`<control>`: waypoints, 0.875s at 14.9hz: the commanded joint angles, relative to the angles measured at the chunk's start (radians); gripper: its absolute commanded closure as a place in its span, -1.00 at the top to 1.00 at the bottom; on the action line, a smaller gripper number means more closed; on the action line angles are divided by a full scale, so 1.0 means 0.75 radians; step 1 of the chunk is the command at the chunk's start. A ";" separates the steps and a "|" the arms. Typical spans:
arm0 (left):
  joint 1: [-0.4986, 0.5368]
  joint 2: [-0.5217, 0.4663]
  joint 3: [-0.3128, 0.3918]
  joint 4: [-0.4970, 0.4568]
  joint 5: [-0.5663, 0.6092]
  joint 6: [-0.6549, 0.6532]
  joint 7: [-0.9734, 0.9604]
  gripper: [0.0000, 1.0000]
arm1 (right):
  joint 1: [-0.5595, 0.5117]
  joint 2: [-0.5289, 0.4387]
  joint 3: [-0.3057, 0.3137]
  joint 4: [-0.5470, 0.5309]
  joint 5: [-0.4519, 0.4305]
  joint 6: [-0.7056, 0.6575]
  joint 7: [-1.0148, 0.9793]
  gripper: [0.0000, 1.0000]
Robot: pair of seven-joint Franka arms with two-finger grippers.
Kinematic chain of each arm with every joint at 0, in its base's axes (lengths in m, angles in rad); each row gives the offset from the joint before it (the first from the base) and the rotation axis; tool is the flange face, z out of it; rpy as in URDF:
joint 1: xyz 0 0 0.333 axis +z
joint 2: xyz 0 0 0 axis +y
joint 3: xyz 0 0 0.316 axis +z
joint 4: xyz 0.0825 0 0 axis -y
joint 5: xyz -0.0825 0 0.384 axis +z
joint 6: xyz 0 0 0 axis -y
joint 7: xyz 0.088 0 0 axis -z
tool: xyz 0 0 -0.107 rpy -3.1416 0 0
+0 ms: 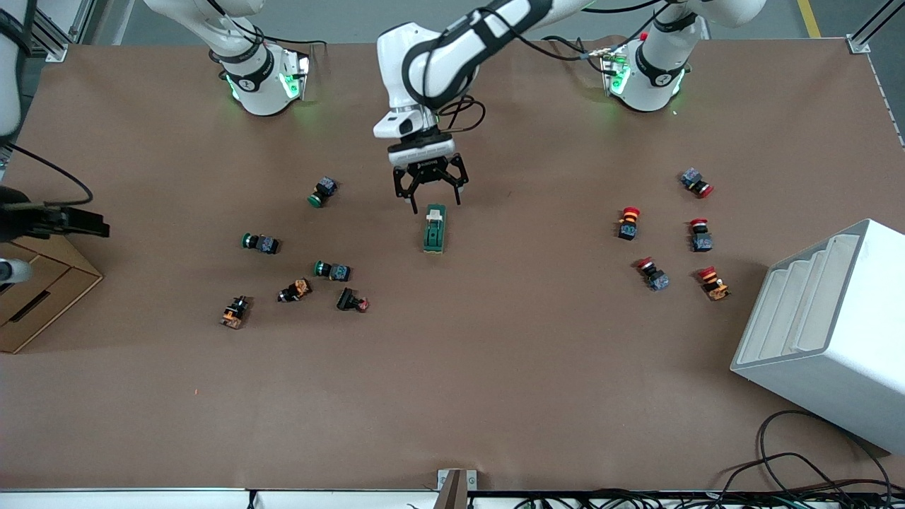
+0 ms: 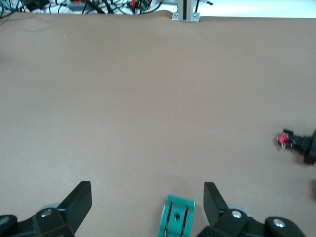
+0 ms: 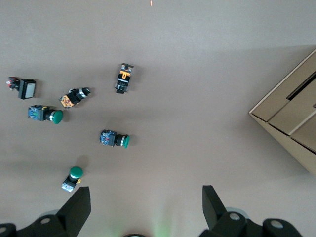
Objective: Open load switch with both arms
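The load switch point(image 1: 434, 227), a dark-green oblong block with a white tab at the end nearest the arm bases, lies flat on the brown table at mid-width. My left gripper point(image 1: 430, 192) is moving, open, well above its white-tab end. In the left wrist view the switch's green end point(image 2: 176, 217) shows between the spread fingers point(image 2: 79, 200), closer to one finger, and nothing touches it. My right gripper point(image 3: 145, 197) is open and empty, high above the table near its own base, and is moving.
Several green and orange push buttons point(image 1: 324, 191) point(image 1: 260, 243) point(image 1: 332, 270) lie toward the right arm's end. Red ones point(image 1: 628, 223) point(image 1: 701, 235) lie toward the left arm's end, near a white stepped rack point(image 1: 827, 332). A cardboard box point(image 1: 35, 290) sits at the right arm's table end.
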 commanded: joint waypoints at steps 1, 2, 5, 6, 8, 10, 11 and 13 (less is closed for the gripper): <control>0.131 -0.042 -0.007 0.094 -0.215 -0.006 0.262 1.00 | -0.029 -0.004 0.025 0.043 -0.016 -0.039 -0.004 1.00; 0.196 -0.070 -0.009 0.103 -0.297 -0.006 0.344 1.00 | -0.039 -0.006 0.027 0.043 -0.012 -0.043 -0.004 1.00; 0.364 -0.146 -0.007 0.139 -0.538 -0.010 0.616 1.00 | -0.037 -0.016 0.033 0.043 -0.014 -0.092 -0.004 1.00; 0.409 -0.148 -0.007 0.168 -0.600 -0.031 0.666 1.00 | -0.037 -0.016 0.031 0.045 -0.018 -0.121 -0.002 1.00; 0.495 -0.146 -0.007 0.225 -0.651 -0.082 0.749 1.00 | -0.041 -0.031 0.029 0.049 -0.012 -0.174 -0.010 1.00; 0.549 -0.142 0.003 0.278 -0.749 -0.149 0.921 1.00 | -0.041 -0.090 0.029 0.037 -0.001 -0.199 -0.016 1.00; 0.569 -0.142 0.012 0.301 -0.770 -0.180 0.976 1.00 | -0.039 -0.106 0.029 0.029 -0.001 -0.215 -0.016 1.00; 0.639 -0.146 0.014 0.309 -0.770 -0.227 1.016 1.00 | -0.039 -0.141 0.031 0.009 -0.001 -0.238 -0.016 1.00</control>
